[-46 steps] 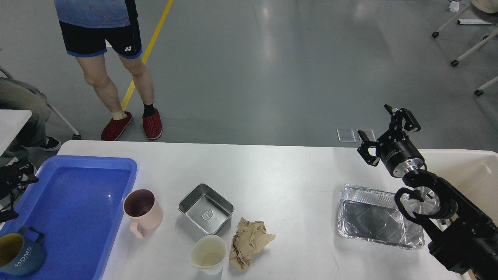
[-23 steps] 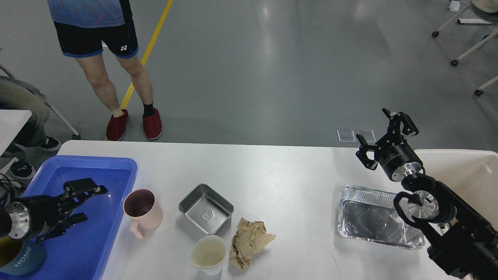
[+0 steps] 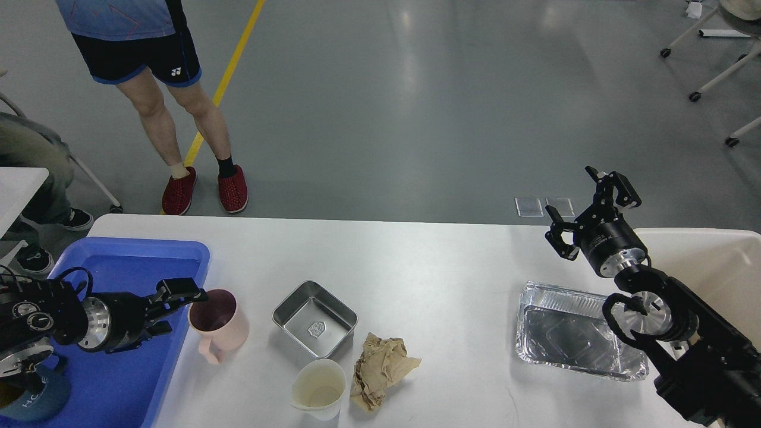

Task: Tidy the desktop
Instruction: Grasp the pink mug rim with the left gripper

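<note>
The white desktop holds a pink mug, a square steel dish, a white cup, a crumpled brown paper and a foil tray. My left gripper is open over the right edge of the blue tray, its fingertips right at the pink mug's left rim. My right gripper is open and empty, raised above the table's far edge, behind the foil tray. A dark blue mug stands in the blue tray, partly hidden by my left arm.
A beige bin stands at the table's right end. A person in red shoes stands beyond the far left edge. A small white table corner and a seated person are at the far left.
My left gripper has moved right across the blue tray to the pink mug's rim. My right gripper has hardly moved. The standing person has shifted slightly left.
</note>
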